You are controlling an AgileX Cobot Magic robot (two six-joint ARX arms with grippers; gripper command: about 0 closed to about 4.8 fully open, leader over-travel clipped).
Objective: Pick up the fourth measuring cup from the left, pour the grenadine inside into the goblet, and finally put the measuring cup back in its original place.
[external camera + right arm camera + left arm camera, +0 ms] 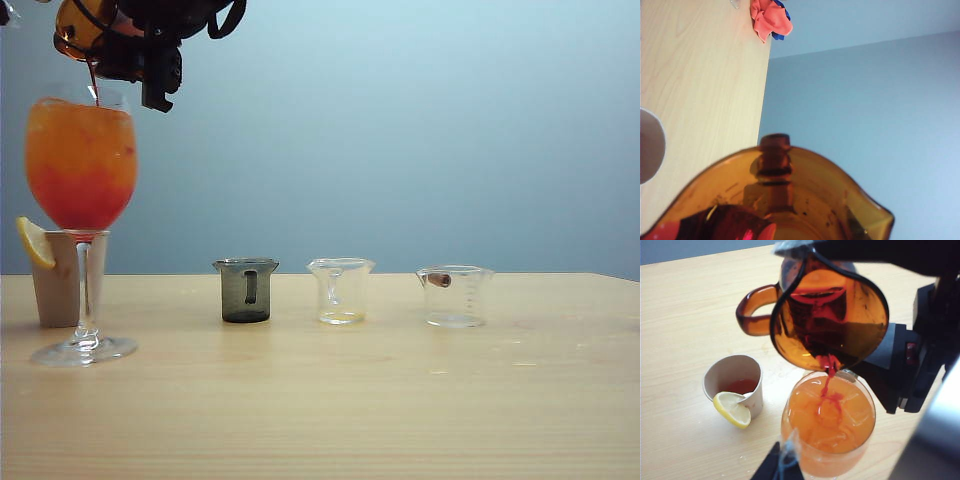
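The amber-brown fourth measuring cup (80,25) (830,315) (785,200) is tipped spout-down over the goblet (82,160) (830,425) at the far left. My right gripper (125,45) is shut on the cup from the right. A thin red stream of grenadine (94,85) (829,372) falls from the spout into the goblet, which holds orange drink with a red layer at the bottom. More grenadine pools inside the cup (730,225). My left gripper (777,465) hovers above the goblet's near side; its dark fingertips meet in a wedge and hold nothing.
A beige holder with a lemon slice (55,280) (735,382) stands just left of the goblet's stem. A smoky grey cup (246,290) and two clear cups (340,290) (455,295) line up to the right. A pink cloth (770,20) lies at a far table edge.
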